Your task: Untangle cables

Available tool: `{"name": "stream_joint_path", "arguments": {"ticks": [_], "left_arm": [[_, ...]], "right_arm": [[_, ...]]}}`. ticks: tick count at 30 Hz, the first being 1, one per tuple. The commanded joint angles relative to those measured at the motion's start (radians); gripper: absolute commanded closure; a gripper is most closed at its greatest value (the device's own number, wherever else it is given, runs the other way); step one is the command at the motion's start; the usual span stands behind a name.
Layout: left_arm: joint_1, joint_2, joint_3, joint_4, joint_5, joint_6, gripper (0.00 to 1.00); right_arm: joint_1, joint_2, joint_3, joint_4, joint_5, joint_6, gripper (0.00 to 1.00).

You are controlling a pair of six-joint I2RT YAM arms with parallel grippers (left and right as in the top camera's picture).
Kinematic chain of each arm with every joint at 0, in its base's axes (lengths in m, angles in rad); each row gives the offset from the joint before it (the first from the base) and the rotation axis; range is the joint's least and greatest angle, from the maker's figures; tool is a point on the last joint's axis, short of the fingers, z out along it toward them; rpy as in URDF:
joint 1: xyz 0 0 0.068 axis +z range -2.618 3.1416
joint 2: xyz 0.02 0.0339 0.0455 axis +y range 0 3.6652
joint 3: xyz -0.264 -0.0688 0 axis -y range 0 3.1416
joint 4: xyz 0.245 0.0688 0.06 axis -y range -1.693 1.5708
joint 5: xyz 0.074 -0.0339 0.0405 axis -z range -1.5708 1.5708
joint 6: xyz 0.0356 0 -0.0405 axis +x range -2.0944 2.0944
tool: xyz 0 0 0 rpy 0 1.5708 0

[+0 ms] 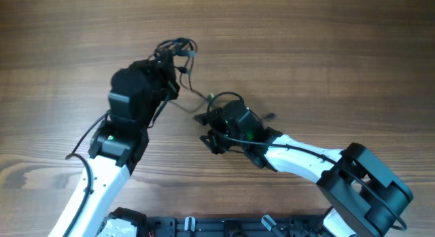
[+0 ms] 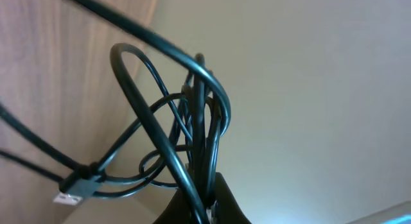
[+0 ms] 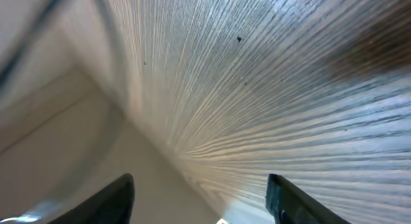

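Observation:
The cables (image 1: 178,50) are a bunch of thin black wires held up at the tip of my left gripper (image 1: 170,60), with a strand trailing down-right toward my right gripper (image 1: 209,128). In the left wrist view the looped wires (image 2: 192,121) run into my left gripper (image 2: 209,201), which is shut on them; a small plug (image 2: 74,189) hangs at lower left. In the right wrist view my right gripper (image 3: 199,198) is open and empty close above the wood. A blurred strand (image 3: 38,51) crosses its upper left.
The wooden table (image 1: 326,47) spreads all around both arms. Thicker black cords (image 1: 88,138) run along the left arm. A dark rail (image 1: 204,227) lies along the front edge.

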Motion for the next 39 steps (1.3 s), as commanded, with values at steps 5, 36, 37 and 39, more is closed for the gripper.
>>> {"name": "stream_joint_path", "arguments": {"ticks": [5, 36, 37, 39], "left_arm": [[0.011, -0.029, 0.006, -0.039, 0.122, 0.544, 0.96], [-0.095, 0.018, 0.006, -0.08, 0.341, 0.04, 0.96], [-0.095, 0.008, 0.006, -0.078, 0.344, 0.04, 0.96], [-0.093, -0.019, 0.006, -0.079, 0.347, 0.051, 0.96]], "right_arm": [[-0.128, -0.012, 0.006, -0.044, -0.031, -0.502, 0.0], [-0.255, -0.301, 0.006, -0.26, 0.256, -0.762, 0.0], [-0.255, -0.301, 0.006, -0.301, 0.307, -0.722, 0.0], [-0.255, -0.301, 0.006, -0.351, 0.372, -0.675, 0.0]]}}
